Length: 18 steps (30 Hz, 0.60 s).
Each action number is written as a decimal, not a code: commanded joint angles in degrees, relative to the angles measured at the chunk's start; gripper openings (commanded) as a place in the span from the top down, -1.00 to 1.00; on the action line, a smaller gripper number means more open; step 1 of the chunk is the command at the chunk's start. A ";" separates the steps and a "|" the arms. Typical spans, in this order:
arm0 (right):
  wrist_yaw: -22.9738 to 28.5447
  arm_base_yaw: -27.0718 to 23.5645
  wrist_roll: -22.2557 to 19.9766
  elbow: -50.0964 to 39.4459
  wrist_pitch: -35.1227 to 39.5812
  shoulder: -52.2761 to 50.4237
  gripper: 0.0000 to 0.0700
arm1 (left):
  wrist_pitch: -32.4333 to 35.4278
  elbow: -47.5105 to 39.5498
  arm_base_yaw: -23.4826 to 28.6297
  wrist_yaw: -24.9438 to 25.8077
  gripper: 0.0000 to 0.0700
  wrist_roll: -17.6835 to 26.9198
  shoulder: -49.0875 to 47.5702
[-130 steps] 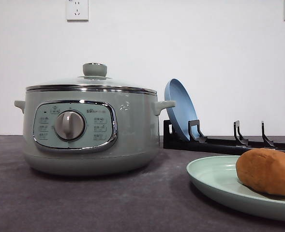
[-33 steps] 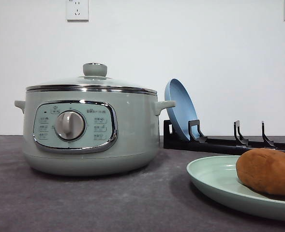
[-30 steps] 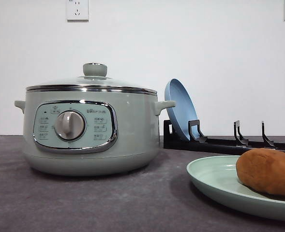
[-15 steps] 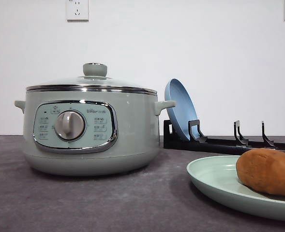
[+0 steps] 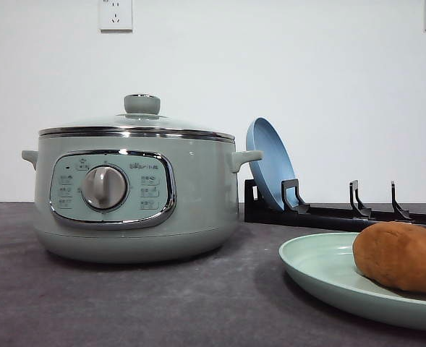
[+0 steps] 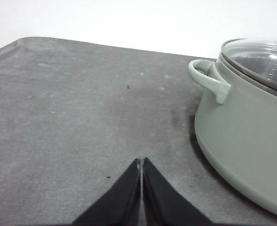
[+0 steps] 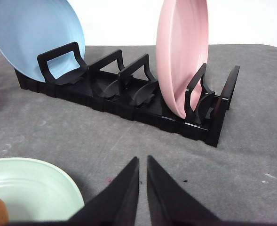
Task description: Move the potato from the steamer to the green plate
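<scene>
potato [image 5: 402, 256]: orange-brown, lying on green plate [image 5: 321, 278] | steamer [image 5: 133, 191]: lidded, left of plate

Glossy steamer [image 5: 198, 195] with chrome trim and glass lid [image 5: 137, 123], matte potato [image 5: 401, 256], smooth green plate [image 5: 321, 271]

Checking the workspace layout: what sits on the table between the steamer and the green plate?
Nothing. In the front view only bare dark grey table separates the steamer from the green plate; the black rack stands farther back.
</scene>
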 commanded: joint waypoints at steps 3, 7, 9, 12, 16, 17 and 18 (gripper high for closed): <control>0.07 -0.09 0.63 -0.28 0.79 -0.14 0.95 | -0.31 -1.16 0.01 -0.15 1.00 0.22 -0.11; 0.07 -0.09 0.63 -0.28 0.79 -0.14 0.95 | -0.32 -1.16 0.01 -0.15 1.00 0.22 -0.11; 0.07 -0.09 0.63 -0.28 0.79 -0.14 0.95 | -0.32 -1.16 0.01 -0.15 1.00 0.22 -0.11; 0.07 -0.09 0.63 -0.28 0.79 -0.14 0.95 | -0.31 -1.16 0.01 -0.15 1.00 0.22 -0.11; 0.07 -0.09 0.63 -0.28 0.79 -0.14 0.95 | -0.31 -1.16 0.01 -0.15 1.00 0.22 -0.11; 0.07 -0.09 0.63 -0.28 0.79 -0.14 0.95 | -0.31 -1.16 0.01 -0.15 1.00 0.22 -0.11; 0.07 -0.09 0.63 -0.28 0.79 -0.14 0.95 | -0.31 -1.16 0.01 -0.15 1.00 0.22 -0.11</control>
